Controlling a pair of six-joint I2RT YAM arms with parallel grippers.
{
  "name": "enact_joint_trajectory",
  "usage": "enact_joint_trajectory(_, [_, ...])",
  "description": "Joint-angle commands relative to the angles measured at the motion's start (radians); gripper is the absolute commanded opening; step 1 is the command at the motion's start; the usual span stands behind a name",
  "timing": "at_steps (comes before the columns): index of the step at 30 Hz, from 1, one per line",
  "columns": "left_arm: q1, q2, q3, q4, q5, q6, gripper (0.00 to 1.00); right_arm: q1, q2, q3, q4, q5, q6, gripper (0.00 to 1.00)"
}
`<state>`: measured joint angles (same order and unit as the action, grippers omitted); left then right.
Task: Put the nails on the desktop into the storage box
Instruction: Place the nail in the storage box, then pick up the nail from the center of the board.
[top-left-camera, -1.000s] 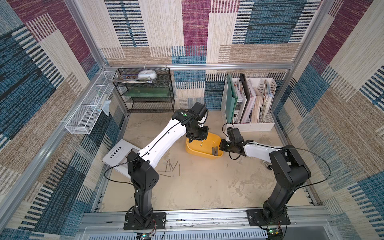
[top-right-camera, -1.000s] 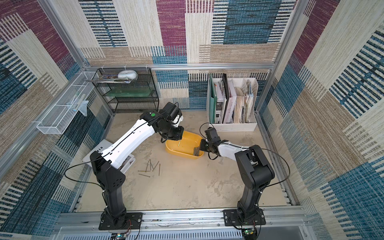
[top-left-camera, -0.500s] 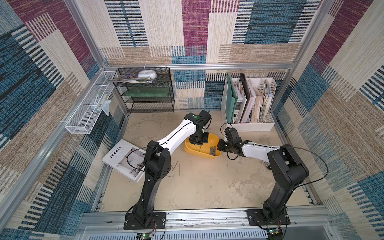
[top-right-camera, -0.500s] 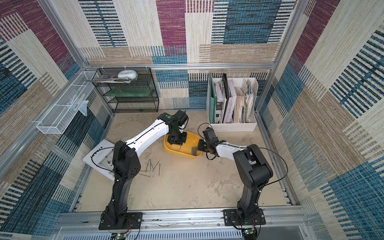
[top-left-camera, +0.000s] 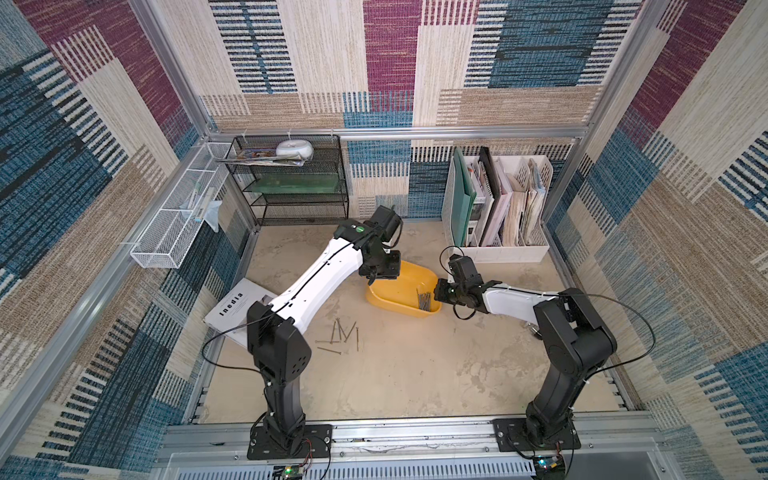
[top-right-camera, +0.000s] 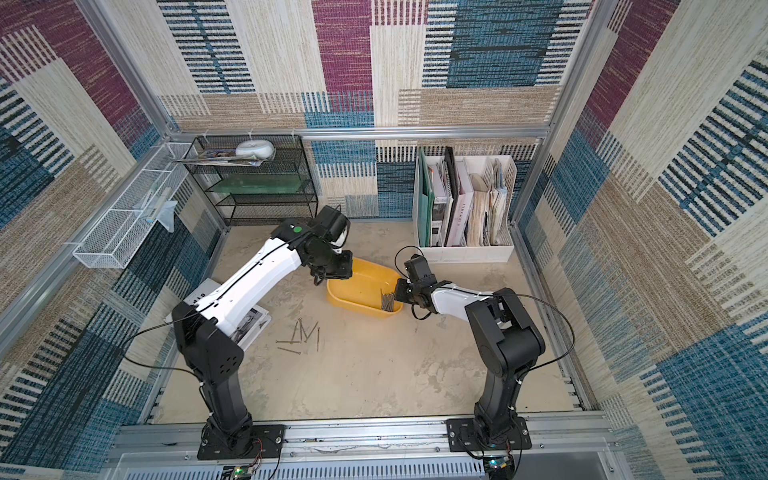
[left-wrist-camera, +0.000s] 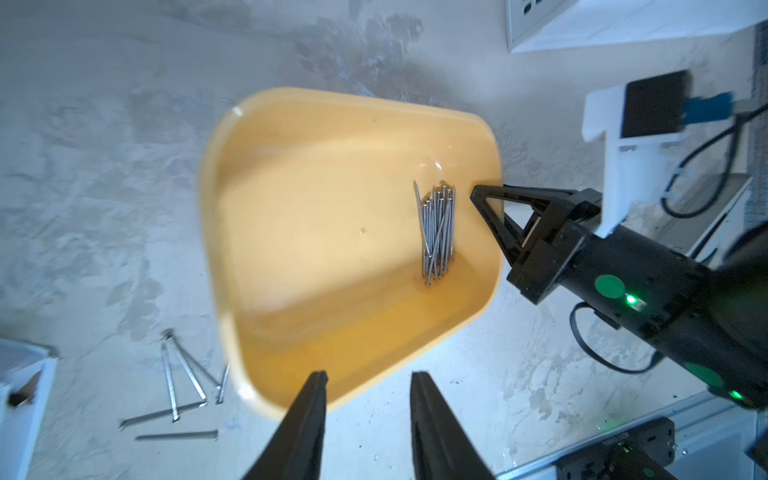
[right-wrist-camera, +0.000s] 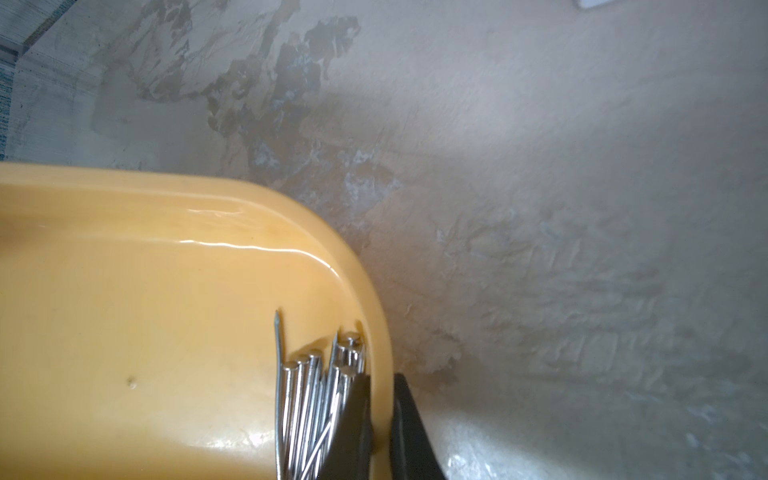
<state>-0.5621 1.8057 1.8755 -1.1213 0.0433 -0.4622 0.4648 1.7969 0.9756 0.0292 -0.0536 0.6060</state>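
Note:
The yellow storage box (top-left-camera: 395, 291) (top-right-camera: 361, 282) sits mid-desktop, flat on the desktop. A bundle of nails (top-left-camera: 424, 300) (left-wrist-camera: 436, 232) (right-wrist-camera: 307, 390) lies inside against its right end. Several more nails (top-left-camera: 343, 334) (top-right-camera: 303, 334) (left-wrist-camera: 183, 386) lie loose on the desktop (top-left-camera: 415, 374) in front of the box's left end. My right gripper (top-left-camera: 438, 291) (right-wrist-camera: 380, 380) is shut on the box's right rim, one finger inside and one outside. My left gripper (top-left-camera: 376, 276) (left-wrist-camera: 370, 378) hangs open over the box's left edge with nothing between its fingers.
A white file organiser (top-left-camera: 496, 253) stands at the back right, a black mesh shelf (top-left-camera: 299, 187) at the back left. A white mesh basket (top-left-camera: 174, 232) hangs on the left wall. A booklet (top-left-camera: 232, 307) lies near the left arm's base.
My left gripper went from shut to open and its arm shifted about over the box's left end. The right gripper kept its hold on the rim.

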Motion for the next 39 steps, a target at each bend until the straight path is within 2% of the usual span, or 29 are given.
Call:
enact_joint_trajectory(1, [0.050, -0.134, -0.139, -0.025, -0.068, 0.035, 0.39, 0.003, 0.015, -0.007, -0.235, 0.051, -0.049, 0.00])
enact_joint_trajectory(5, [0.165, -0.305, -0.468, 0.069, -0.043, 0.067, 0.40, -0.013, 0.009, -0.008, -0.255, 0.068, -0.072, 0.00])
enact_joint_trajectory(8, [0.198, -0.326, -0.616, 0.124, -0.024, 0.089, 0.40, -0.039, 0.002, -0.022, -0.253, 0.060, -0.084, 0.00])
enact_joint_trajectory(11, [0.192, -0.301, -0.694, 0.195, 0.069, 0.107, 0.38, -0.059, -0.009, -0.034, -0.255, 0.063, -0.095, 0.00])
enact_joint_trajectory(16, [0.116, -0.258, -0.710, 0.209, 0.072, 0.054, 0.37, -0.082, -0.019, -0.044, -0.262, 0.065, -0.107, 0.00])
enact_joint_trajectory(22, [0.093, -0.221, -0.778, 0.251, 0.057, -0.050, 0.34, -0.094, -0.015, -0.041, -0.262, 0.060, -0.118, 0.00])
enact_joint_trajectory(29, [0.047, -0.130, -0.772, 0.285, 0.052, -0.082, 0.33, -0.099, -0.005, -0.041, -0.256, 0.058, -0.127, 0.00])
enact_joint_trajectory(39, [0.045, -0.042, -0.782, 0.293, -0.024, -0.094, 0.32, -0.100, -0.008, -0.056, -0.247, 0.061, -0.140, 0.00])
